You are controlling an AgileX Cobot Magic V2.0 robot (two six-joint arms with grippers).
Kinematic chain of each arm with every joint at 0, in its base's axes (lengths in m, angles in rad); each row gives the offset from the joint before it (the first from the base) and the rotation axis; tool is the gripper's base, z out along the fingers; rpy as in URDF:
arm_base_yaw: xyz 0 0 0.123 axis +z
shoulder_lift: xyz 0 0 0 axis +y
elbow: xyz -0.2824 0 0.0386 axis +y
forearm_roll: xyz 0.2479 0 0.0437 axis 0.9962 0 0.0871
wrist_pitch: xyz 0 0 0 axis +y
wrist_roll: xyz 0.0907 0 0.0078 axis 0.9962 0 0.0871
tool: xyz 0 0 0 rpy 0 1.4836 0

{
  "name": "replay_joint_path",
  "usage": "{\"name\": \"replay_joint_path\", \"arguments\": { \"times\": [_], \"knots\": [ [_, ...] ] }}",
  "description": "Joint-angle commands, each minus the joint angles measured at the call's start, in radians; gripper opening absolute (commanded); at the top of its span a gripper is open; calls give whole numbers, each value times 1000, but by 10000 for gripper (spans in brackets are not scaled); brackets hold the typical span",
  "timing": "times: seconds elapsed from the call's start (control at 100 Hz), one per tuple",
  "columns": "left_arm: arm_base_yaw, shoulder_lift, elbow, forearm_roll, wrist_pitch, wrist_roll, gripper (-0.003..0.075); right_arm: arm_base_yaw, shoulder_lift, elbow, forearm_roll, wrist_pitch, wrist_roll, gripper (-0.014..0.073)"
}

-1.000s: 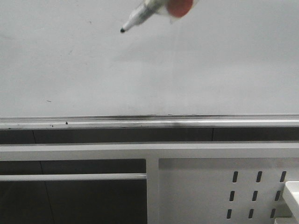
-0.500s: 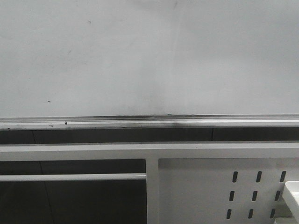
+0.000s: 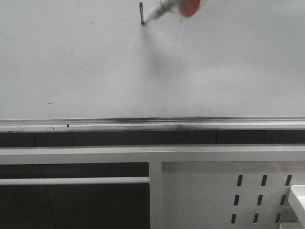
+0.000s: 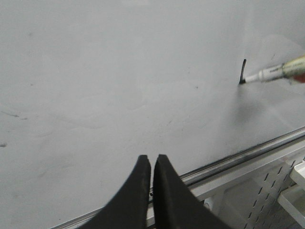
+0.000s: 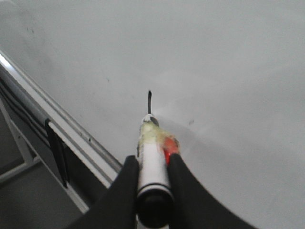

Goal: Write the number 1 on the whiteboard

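Observation:
The whiteboard (image 3: 71, 62) fills the upper front view, with its silver rail (image 3: 152, 123) along the lower edge. A short black stroke, the number 1 (image 3: 141, 12), stands near the top edge; it also shows in the left wrist view (image 4: 243, 70) and the right wrist view (image 5: 149, 100). A white marker (image 3: 162, 10) with a red patch touches its tip to the stroke's lower end. My right gripper (image 5: 152, 160) is shut on the marker (image 5: 152, 164). My left gripper (image 4: 152, 160) is shut and empty, in front of the board, well away from the stroke.
Below the rail are dark gaps, white horizontal bars (image 3: 76, 155) and a white metal panel with slotted holes (image 3: 209, 195). A white tray corner (image 3: 298, 198) sticks in at the lower right. Small dark specks (image 3: 49, 103) dot the board.
One second ago the marker tip hung lower left with no stroke on the board. It then left the front view. Now it is back at the top, at the end of a fresh black stroke.

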Motion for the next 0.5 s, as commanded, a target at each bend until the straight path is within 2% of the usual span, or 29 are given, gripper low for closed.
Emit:
{"name": "replay_joint_path", "arguments": {
  "times": [0.0,0.3,0.49],
  "knots": [
    [2,7,-32,46,-1,-9,-20,-30,30,-23,1,-49,0,-69],
    [2,7,-35,46,-20,-9,-20,-21,113,-1,25,-46,0,-70],
    [2,9,-84,106,-302,35,-20,79,37,-3,54,71,-14,-71]
  ]
}}
